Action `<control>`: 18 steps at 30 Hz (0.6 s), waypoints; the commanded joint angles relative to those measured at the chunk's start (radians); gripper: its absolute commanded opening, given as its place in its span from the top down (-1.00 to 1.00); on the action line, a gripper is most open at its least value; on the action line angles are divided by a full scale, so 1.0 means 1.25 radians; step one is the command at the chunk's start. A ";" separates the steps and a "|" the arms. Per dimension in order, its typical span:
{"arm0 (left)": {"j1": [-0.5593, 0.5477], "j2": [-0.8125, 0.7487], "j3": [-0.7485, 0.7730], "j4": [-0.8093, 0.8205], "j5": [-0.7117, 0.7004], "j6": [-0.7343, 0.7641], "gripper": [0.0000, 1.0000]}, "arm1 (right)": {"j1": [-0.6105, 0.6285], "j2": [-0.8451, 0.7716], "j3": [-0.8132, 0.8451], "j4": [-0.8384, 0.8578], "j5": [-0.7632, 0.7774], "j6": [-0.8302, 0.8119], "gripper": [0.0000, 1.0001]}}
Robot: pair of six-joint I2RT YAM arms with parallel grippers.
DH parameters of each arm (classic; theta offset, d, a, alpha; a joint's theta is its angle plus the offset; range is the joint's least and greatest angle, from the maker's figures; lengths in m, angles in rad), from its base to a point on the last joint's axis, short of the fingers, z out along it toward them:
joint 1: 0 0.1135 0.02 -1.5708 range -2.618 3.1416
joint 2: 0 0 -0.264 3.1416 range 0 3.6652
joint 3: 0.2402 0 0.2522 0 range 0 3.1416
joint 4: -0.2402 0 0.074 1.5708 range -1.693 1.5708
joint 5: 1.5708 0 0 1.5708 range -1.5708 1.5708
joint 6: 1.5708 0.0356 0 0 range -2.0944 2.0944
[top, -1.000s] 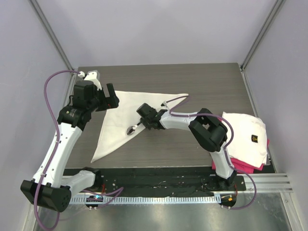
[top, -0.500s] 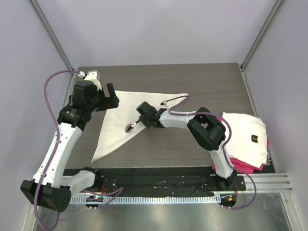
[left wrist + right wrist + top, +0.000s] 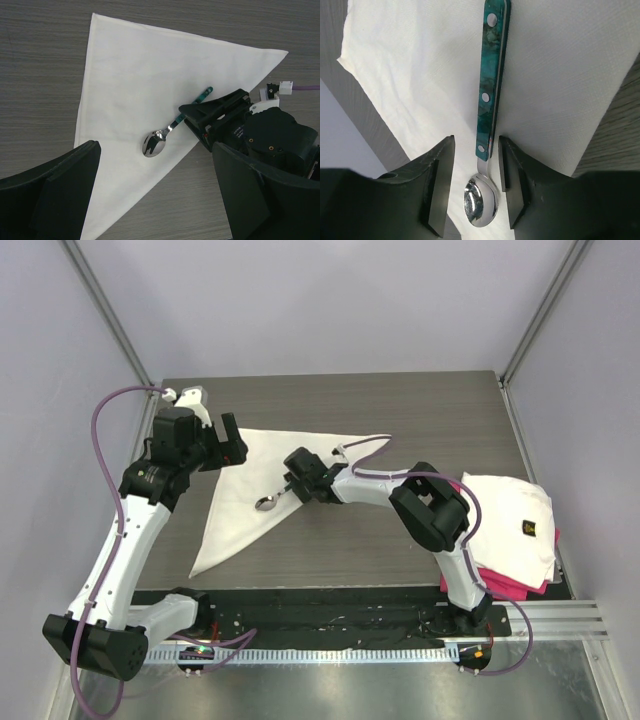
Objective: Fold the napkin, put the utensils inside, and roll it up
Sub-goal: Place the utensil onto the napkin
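The napkin (image 3: 250, 490) lies flat on the table, folded into a cream-white triangle; it also shows in the left wrist view (image 3: 130, 80) and the right wrist view (image 3: 560, 75). The spoon (image 3: 268, 503) lies on it near the diagonal edge, silver bowl toward the front left, teal handle (image 3: 491, 75) pointing to the back right. My right gripper (image 3: 297, 483) is low over the spoon (image 3: 482, 200). Its jaws straddle the handle with a small gap on each side, so it is open. My left gripper (image 3: 232, 445) is open and empty, above the napkin's left corner.
A folded white cloth with a small dark logo (image 3: 515, 520) lies on a pink cloth (image 3: 500, 583) at the table's right edge. Grey walls close in the table at the back and sides.
My right gripper and the spoon have shifted slightly left and farther onto the napkin. The left arm has not moved.
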 commanded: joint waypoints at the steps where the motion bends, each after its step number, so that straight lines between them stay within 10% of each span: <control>1: -0.003 -0.007 0.011 0.030 -0.003 0.003 -0.99 | -0.003 -0.011 0.029 0.003 0.025 -0.059 0.02; 13: -0.003 -0.028 -0.016 0.066 -0.016 0.024 -1.00 | -0.033 -0.210 -0.061 0.219 0.122 -0.402 -0.04; 18: -0.003 -0.022 -0.028 0.080 -0.027 0.039 -1.00 | -0.208 -0.325 -0.214 0.280 -0.025 -0.496 -0.05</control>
